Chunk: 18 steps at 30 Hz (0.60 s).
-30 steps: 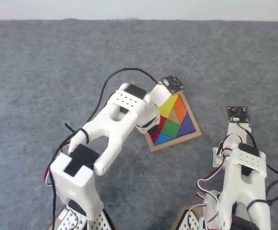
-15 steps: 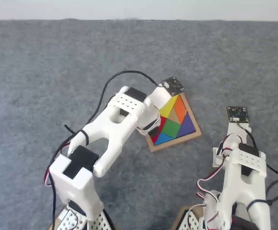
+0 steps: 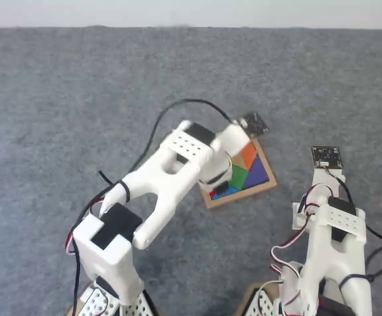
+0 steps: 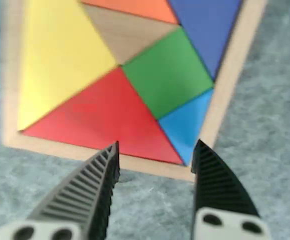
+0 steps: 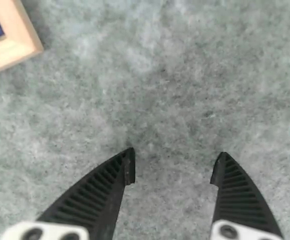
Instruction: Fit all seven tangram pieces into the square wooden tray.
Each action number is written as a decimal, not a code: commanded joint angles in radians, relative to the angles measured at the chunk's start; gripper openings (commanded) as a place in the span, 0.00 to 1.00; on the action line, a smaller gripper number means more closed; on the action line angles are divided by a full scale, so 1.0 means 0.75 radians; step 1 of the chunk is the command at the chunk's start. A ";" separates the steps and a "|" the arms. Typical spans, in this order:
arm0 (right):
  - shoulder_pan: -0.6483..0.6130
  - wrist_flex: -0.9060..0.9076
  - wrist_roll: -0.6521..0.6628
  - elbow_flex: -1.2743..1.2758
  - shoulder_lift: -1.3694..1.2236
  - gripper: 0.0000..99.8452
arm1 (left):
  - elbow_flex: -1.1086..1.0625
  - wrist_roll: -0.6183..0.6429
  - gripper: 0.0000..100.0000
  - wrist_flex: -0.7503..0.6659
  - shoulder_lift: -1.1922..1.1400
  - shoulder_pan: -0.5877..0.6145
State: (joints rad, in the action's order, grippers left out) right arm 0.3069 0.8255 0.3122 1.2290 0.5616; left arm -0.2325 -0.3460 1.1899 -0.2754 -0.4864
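Observation:
The square wooden tray [image 4: 232,75] lies under my left gripper [image 4: 156,147], which is open with its tips over the near rim beside the red triangle [image 4: 105,120]. Packed flat in the tray are a yellow triangle [image 4: 60,55], a green square [image 4: 167,72], a light blue piece [image 4: 187,122], a dark blue triangle [image 4: 204,25] and an orange piece [image 4: 135,7]. Between them is a wood-coloured triangle [image 4: 122,32]; I cannot tell whether it is a piece or bare tray floor. My right gripper [image 5: 174,160] is open over bare carpet, a tray corner [image 5: 10,45] beyond it.
From above, the left arm [image 3: 177,164] covers the left part of the tray [image 3: 263,187]. The right arm [image 3: 329,224] stands folded to the tray's right. Grey carpet [image 3: 79,85] spreads on all sides.
The left arm has swung to the right and now hides more of the tray, including the yellow and red pieces, in the high view. The right arm has not moved.

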 commanded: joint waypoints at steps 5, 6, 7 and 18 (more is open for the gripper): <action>-0.013 -0.009 0.004 -0.025 0.048 0.20 | -0.007 0.329 0.13 -0.016 0.278 0.139; -0.013 -0.009 -0.002 -0.025 0.052 0.15 | -0.032 0.360 0.10 -0.014 0.358 0.155; -0.013 -0.009 -0.002 -0.025 0.054 0.10 | -0.066 0.389 0.07 -0.016 0.444 0.166; -0.017 0.132 -0.088 -0.053 0.343 0.01 | -1.194 0.493 0.01 -0.581 1.504 0.223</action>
State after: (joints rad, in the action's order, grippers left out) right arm 0.3069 0.8700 0.2877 1.2290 0.6460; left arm -0.8078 0.0130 0.9459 0.5669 -0.3560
